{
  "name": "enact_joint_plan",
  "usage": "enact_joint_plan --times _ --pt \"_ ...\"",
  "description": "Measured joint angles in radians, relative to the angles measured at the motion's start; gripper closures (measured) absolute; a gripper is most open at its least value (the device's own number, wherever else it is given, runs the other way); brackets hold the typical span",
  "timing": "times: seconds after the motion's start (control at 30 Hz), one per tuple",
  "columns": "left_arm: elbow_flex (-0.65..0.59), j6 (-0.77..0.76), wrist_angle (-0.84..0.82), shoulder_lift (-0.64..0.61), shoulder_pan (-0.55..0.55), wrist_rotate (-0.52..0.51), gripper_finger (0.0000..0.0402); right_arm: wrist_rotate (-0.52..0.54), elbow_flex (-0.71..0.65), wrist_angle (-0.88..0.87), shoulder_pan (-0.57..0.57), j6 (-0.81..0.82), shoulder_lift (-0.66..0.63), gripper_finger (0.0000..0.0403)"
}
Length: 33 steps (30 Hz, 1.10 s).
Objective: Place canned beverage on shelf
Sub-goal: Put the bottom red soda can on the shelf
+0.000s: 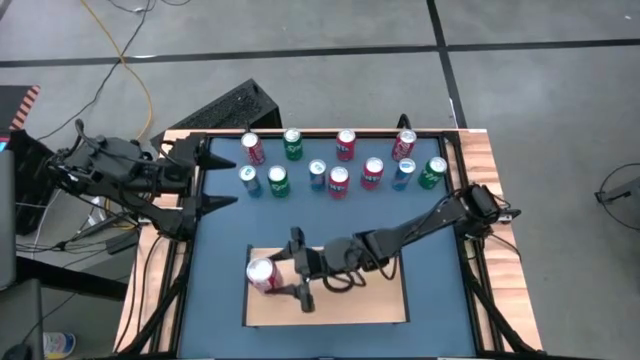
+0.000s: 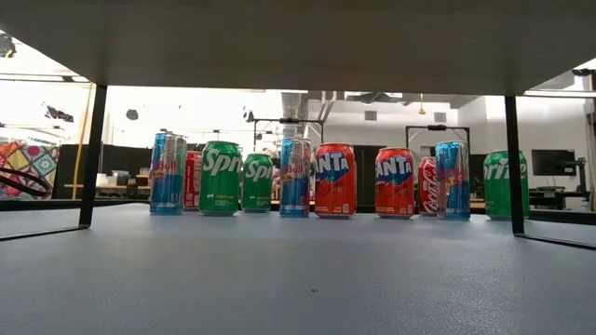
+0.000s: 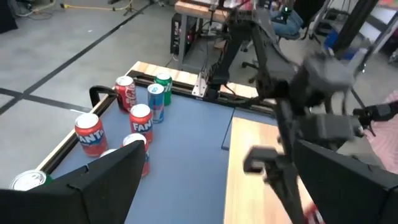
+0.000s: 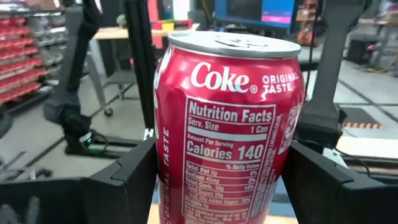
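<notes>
A red Coke can (image 4: 233, 124) stands upright between the fingers of my right gripper (image 1: 278, 272), which is shut on it. In the high view the can (image 1: 262, 273) is over the left part of the pale wooden shelf (image 1: 370, 300). My left gripper (image 1: 215, 180) waits open at the table's left edge, clear of everything. Its fingers (image 3: 99, 180) show wide apart in the left wrist view. Its wrist view also shows the shelf (image 3: 249, 168) and the right arm. My right gripper pinches the Coke can's side wall (image 4: 166, 168) between its two fingers (image 4: 127, 177), one on each side, at about mid-height and below. The fingers lie level and reach in from the table's right side. The can is upright. Whether its base rests on the shelf, I cannot tell.
Several Sprite, Fanta, Coke and blue cans (image 1: 340, 165) stand in two rows on the blue mat at the table's far side, also in the low view (image 2: 333, 180). Wooden side strips with black rails (image 1: 478, 200) border the table. Bare shelf lies right of the can.
</notes>
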Motion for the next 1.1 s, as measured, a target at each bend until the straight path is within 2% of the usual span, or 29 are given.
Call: enact_joint_plan --times 0.2,0.27,0.53,1.1 --pt "0.000 -0.030 0.015 -0.005 0.000 0.015 0.0010 0.098 0.064 -0.006 0.033 0.002 0.075 0.0117" --pt "0.000 -0.030 0.014 -0.010 0.000 0.019 0.0010 0.116 0.101 0.044 0.039 0.011 0.106 0.0117" --pt "0.000 -0.027 0.013 -0.029 0.000 0.020 0.0010 0.263 0.124 0.033 0.104 0.046 0.118 0.0117" --pt "0.000 0.000 0.009 -0.032 0.000 0.032 0.0010 0.401 0.151 0.117 0.156 0.136 0.219 0.0117"
